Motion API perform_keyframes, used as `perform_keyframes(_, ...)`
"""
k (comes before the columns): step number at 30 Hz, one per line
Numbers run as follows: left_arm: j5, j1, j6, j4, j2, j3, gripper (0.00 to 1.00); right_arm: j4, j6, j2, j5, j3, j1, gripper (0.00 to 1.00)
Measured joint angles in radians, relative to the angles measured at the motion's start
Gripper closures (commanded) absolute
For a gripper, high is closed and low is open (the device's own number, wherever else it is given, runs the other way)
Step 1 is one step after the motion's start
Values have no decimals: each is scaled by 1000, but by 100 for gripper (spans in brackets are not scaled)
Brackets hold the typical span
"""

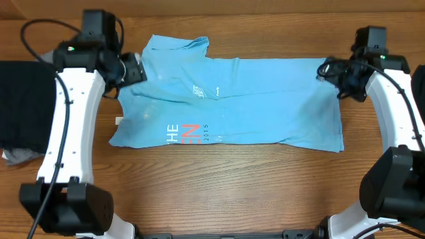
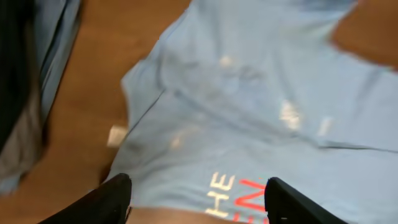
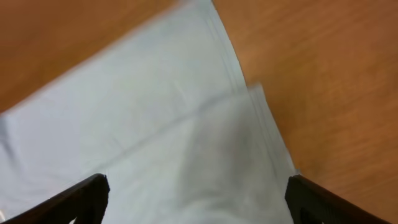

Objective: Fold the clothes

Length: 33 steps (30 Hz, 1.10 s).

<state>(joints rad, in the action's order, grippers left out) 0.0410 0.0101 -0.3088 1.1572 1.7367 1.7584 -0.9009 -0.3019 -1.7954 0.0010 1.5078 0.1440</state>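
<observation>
The sky-blue T-shirt [image 1: 232,99] lies partly folded on the bench [image 1: 232,186], spanning both end effectors, white-and-red lettering up. We judge it light, limp and wrinkle-prone, best pinched at its layered corners. Left end effector [image 2: 196,205] and right end effector [image 3: 199,202] hover above it, fingers apart, empty.

A wooden table [image 1: 219,179] serves as the support. A light-blue T-shirt [image 1: 265,99] is laid flat toward its far edge. Black clothes [image 1: 23,99] are piled at its left edge.
</observation>
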Motion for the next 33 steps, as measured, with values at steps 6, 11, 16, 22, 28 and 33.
perform_keyframes(6,87,0,82,-45,19,4,1,56,10,0,-1,1,0,0)
perform_keyframes(11,112,0,95,-101,68,4,0,56,13,0,-1,1,0,0)
perform_keyframes(16,124,0,47,-196,134,4,1,56,15,0,-1,1,0,0)
perform_keyframes(22,143,0,23,-356,184,4,2,56,14,0,-1,1,0,0)
perform_keyframes(28,177,0,19,-527,248,4,7,56,14,0,-1,1,0,0)
perform_keyframes(33,203,0,-14,-698,391,4,9,56,14,0,-1,1,0,0)
